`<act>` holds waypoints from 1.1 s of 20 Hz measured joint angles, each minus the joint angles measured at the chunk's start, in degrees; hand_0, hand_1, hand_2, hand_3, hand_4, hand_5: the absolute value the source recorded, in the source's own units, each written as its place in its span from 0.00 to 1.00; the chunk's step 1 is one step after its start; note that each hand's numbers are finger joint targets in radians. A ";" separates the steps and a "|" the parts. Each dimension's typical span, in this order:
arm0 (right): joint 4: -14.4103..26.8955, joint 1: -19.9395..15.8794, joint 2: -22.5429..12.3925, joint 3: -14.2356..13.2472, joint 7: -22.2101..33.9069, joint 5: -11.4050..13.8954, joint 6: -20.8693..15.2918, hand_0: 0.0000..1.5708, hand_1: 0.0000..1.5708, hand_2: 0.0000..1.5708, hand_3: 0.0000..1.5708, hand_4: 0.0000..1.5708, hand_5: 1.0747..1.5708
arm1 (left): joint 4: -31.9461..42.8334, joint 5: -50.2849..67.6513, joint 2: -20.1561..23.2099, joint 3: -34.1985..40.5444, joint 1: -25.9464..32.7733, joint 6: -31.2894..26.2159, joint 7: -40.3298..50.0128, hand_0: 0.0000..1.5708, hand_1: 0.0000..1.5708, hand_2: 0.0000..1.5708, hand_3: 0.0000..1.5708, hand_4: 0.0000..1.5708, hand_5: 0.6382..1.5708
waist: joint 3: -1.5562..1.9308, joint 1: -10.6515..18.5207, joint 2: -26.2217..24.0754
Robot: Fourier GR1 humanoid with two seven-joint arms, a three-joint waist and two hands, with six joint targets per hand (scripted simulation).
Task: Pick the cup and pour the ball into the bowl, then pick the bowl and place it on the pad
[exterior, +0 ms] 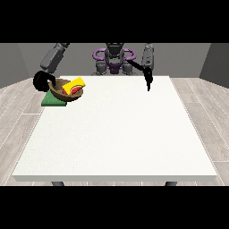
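The near part of the white table is bare surface on the camera's side of both hands; one table shows, with two dark legs under its near edge. Farther back, toward the far corner at the view's left, lies one green pad, flat, its long side running roughly along the table's edge; above it, not yet set down, is one brown bowl, tipped so that its opening faces toward the view's right and a little up. One yellow cup lies on its side in the bowl, its long axis slanting up toward the view's right; a red shape, which may be the ball, shows just below it at the bowl's rim. The hand at the view's left is just left of the bowl and holds it up by its rim. The hand at the view's right hangs well apart from the bowl, over the far edge, its fingers straight and pointing down, holding nothing.
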 measured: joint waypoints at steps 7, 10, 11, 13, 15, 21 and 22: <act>6.58 -0.99 -8.32 -4.63 -5.40 -2.63 8.99 1.00 1.00 1.00 0.00 0.54 1.00 | -8.37 -2.97 -0.95 -2.40 -2.20 2.36 1.25 0.00 0.00 0.00 0.00 0.00 0.07 | 0.10 1.89 9.99; 8.99 -2.96 -10.95 -6.47 -6.85 -3.88 11.48 1.00 1.00 1.00 0.00 0.54 1.00 | -13.20 -4.00 -0.84 -3.12 -2.62 3.02 2.72 0.00 0.00 0.00 0.00 0.00 0.07 | 0.15 1.97 14.03; 9.39 -3.54 -11.43 -6.92 -7.45 -4.27 12.23 1.00 1.00 1.00 0.00 0.54 1.00 | -14.11 -4.08 -0.73 -3.16 -2.41 3.05 2.55 0.00 0.00 0.00 0.00 0.00 0.07 | 0.13 1.77 15.08; 10.45 -4.67 -12.39 -7.53 -7.72 -4.72 12.68 1.00 1.00 1.00 0.00 0.50 0.99 | -16.02 -4.66 -0.86 -4.03 -1.05 3.19 1.98 0.00 0.00 0.00 0.00 0.00 0.06 | 0.09 2.04 16.40; 11.28 -5.75 -13.63 -8.16 -8.14 -5.22 13.90 1.00 1.00 1.00 0.00 0.38 0.98 | -18.46 -5.28 -0.73 -4.21 -0.31 3.75 2.35 0.00 0.00 0.00 0.00 0.00 0.06 | 0.10 1.50 17.76; 13.21 -7.41 -16.16 -8.11 -7.70 -4.85 14.30 1.00 1.00 1.00 0.41 0.25 1.00 | -24.49 -6.44 -0.77 -5.59 2.40 3.80 5.39 0.00 0.00 0.00 0.00 0.00 0.05 | 0.09 0.98 17.94; 13.35 -7.34 -16.43 -7.85 -7.46 -4.63 14.63 1.00 1.00 1.00 0.44 0.25 0.99 | -24.92 -6.19 -0.26 -5.20 2.53 3.26 6.07 0.00 0.00 0.00 0.00 0.00 0.05 | 0.07 0.89 17.51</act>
